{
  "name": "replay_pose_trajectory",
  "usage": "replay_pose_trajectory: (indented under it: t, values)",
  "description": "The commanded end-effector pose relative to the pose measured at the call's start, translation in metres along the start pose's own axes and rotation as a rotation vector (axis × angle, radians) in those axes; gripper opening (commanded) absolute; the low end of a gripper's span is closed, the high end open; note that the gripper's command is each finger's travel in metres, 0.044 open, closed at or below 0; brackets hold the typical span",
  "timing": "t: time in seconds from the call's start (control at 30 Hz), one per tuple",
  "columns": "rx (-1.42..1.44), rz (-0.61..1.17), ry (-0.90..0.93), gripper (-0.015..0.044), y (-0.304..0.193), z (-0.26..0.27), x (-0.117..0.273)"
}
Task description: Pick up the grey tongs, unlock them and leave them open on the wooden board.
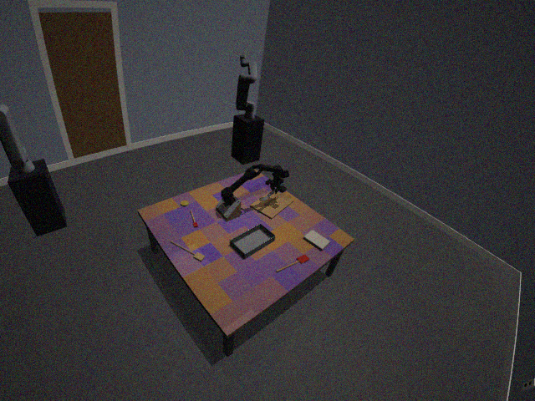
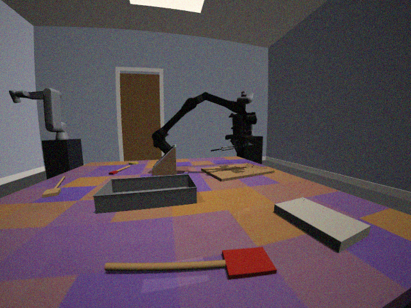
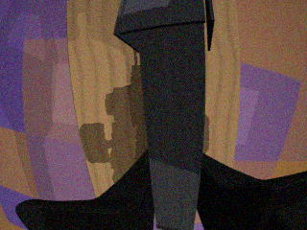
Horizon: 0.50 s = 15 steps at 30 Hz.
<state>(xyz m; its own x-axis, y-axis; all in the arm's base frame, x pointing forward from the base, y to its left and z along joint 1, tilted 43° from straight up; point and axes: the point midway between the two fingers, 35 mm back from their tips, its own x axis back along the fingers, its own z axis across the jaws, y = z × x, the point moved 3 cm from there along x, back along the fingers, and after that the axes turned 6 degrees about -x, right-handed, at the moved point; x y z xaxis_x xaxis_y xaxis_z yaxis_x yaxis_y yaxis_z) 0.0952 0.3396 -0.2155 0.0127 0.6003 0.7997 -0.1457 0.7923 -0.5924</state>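
Observation:
My gripper [image 1: 275,192] [image 2: 239,147] [image 3: 168,151] is shut on the grey tongs [image 1: 265,198] [image 2: 222,149] [image 3: 175,105], pointing down above the wooden board [image 1: 276,211] [image 2: 221,175] [image 3: 96,53]. In the exterior view the tongs stick out to the left, nearly level and slightly lower at their far end, clear above the board. Two thin arms show there with a narrow gap; whether the lock is released cannot be told. The board lies flat with the arm's shadow on it. The roasting tin [image 1: 260,247] [image 2: 146,201] is empty.
A white block [image 1: 316,240] [image 2: 322,219] and a red-headed spatula [image 1: 303,259] [image 2: 248,262] lie beyond the tin. Another red-headed tool [image 1: 195,224] [image 2: 113,172], a wooden spatula [image 1: 198,256] [image 2: 51,192] and a yellow disc [image 1: 184,203] lie on the arm base's other side.

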Motion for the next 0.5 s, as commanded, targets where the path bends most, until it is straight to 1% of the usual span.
replay_pose_trajectory:
  t: [0.0, 0.47]
  values:
    - [0.003, -0.002, -0.005, -0.015, 0.0, -0.001, -0.006]
    - [0.003, -0.015, -0.01, -0.015, -0.003, -0.001, -0.029]
